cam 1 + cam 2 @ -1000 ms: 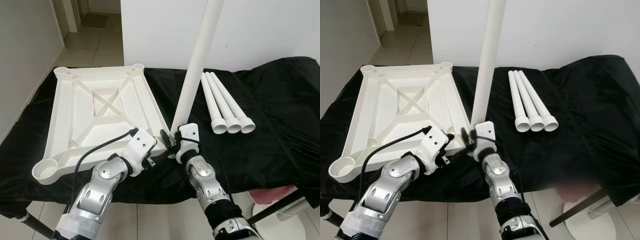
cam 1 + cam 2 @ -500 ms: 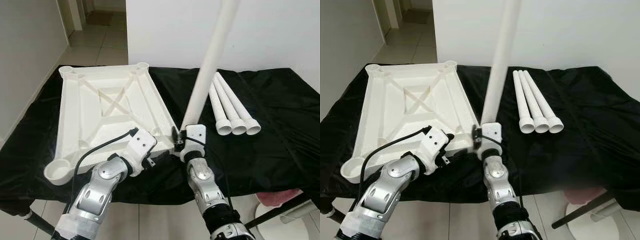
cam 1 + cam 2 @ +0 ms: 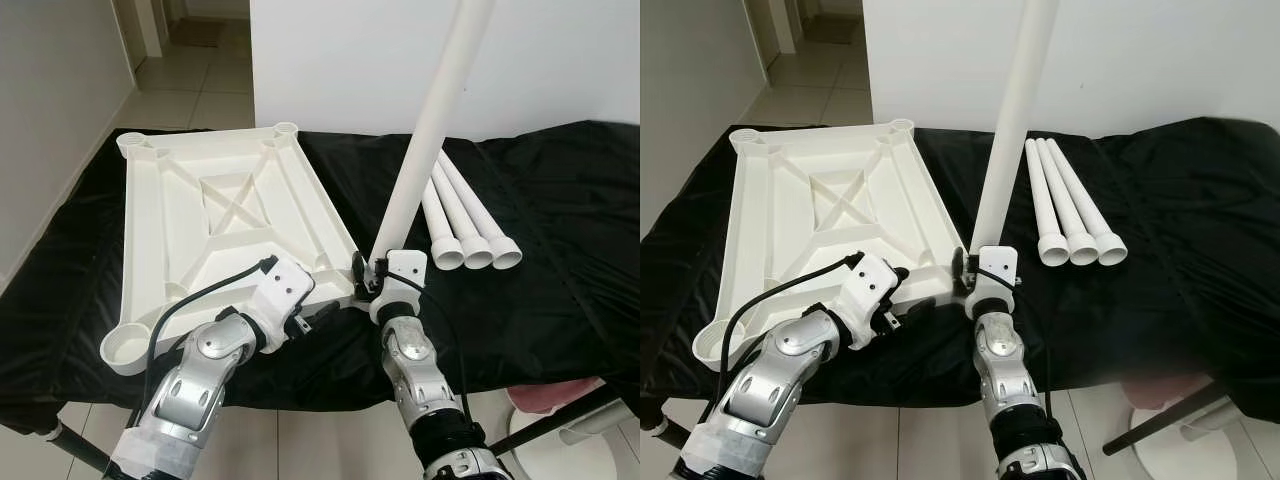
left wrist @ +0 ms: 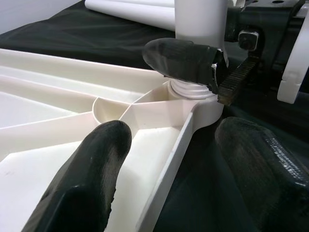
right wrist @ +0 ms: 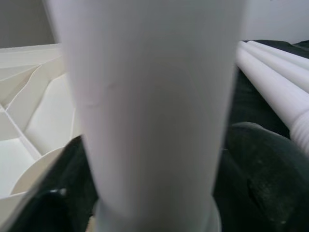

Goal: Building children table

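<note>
Two jaws at work: right gripper [image 3: 366,280] clamped on the base of a white table leg [image 3: 430,132], held nearly upright with its ribbed end seated in the near corner socket [image 4: 193,99] of the upturned white tabletop [image 3: 215,225]. Left gripper [image 4: 169,159] spread open, straddling the tabletop's near edge just beside that socket. Three spare legs [image 3: 465,215] side by side, lying to the right on the black-draped surface [image 3: 560,190].
</note>
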`<state>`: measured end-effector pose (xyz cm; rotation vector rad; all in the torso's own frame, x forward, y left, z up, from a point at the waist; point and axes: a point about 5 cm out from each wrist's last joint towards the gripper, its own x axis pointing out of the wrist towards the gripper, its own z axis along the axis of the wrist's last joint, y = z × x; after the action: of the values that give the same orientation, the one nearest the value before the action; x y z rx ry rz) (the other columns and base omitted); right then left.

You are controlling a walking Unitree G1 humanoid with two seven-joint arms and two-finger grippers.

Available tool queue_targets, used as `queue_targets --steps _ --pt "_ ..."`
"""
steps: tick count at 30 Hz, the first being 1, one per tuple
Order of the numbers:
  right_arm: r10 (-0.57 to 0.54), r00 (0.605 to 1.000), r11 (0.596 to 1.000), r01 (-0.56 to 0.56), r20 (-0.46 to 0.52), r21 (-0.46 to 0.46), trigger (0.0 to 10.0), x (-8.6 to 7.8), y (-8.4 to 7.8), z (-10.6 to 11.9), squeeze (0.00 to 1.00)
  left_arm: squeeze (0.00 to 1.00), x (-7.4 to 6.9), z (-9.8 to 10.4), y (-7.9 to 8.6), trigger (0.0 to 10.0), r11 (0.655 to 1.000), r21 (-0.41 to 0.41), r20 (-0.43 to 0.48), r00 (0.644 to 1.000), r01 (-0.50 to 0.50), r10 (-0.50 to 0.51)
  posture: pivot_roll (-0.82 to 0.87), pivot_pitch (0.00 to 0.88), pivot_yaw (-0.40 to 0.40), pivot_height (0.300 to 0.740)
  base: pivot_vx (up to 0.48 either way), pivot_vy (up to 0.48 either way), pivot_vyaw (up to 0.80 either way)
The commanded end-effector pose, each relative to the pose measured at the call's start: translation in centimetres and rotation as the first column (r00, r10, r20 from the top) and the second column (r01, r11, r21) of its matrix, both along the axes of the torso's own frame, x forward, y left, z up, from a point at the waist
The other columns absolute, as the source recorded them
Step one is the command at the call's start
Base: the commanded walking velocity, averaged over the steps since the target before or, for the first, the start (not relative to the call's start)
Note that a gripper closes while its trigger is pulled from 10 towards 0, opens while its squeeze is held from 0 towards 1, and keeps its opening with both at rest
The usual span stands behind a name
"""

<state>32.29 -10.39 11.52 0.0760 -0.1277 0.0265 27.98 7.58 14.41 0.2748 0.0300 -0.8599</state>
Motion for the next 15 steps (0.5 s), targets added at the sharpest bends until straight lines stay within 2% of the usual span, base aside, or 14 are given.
queue_targets --steps 1,3,5,12,14,15 --pt "-0.011 1.000 1.000 0.011 0.013 -0.003 10.0 -0.09 -0.35 0.08 1.00 0.00 0.12 -0.06 -0.13 10.0 0.999 0.009 0.014 0.999 -0.033 0.033 0.03 0.000 -0.032 0.740 0.000 0.000 0.00" --pt "-0.011 1.000 1.000 0.011 0.013 -0.003 10.0 -0.09 -0.35 0.08 1.00 0.00 0.12 -0.06 -0.13 10.0 0.999 0.009 0.014 0.999 -0.033 0.033 0.03 0.000 -0.032 0.740 0.000 0.000 0.00" --pt "0.031 0.999 0.999 -0.031 0.026 -0.011 10.0 -0.08 -0.58 0.22 0.00 0.00 0.03 -0.16 -0.07 10.0 0.999 0.009 0.011 0.999 -0.035 0.035 0.02 0.000 -0.031 0.740 0.000 0.000 0.00" --pt "0.132 0.990 0.991 -0.131 0.047 -0.012 10.0 -0.10 -1.00 0.55 0.00 0.00 -0.20 -0.37 -0.07 10.0 1.000 0.007 0.002 1.000 -0.028 0.028 0.02 0.000 -0.027 0.740 0.000 0.000 0.00" --pt "0.252 0.966 0.968 -0.251 0.060 -0.027 10.0 -0.14 -1.11 0.77 0.00 0.00 -0.41 -0.46 -0.29 10.0 1.000 0.005 -0.005 1.000 -0.011 0.011 0.02 0.000 -0.022 0.740 0.000 0.000 0.00" --pt "0.252 0.966 0.968 -0.251 0.060 -0.027 10.0 -0.14 -1.11 0.77 0.00 0.00 -0.41 -0.46 -0.29 10.0 1.000 0.005 -0.005 1.000 -0.011 0.011 0.02 0.000 -0.022 0.740 0.000 0.000 0.00"
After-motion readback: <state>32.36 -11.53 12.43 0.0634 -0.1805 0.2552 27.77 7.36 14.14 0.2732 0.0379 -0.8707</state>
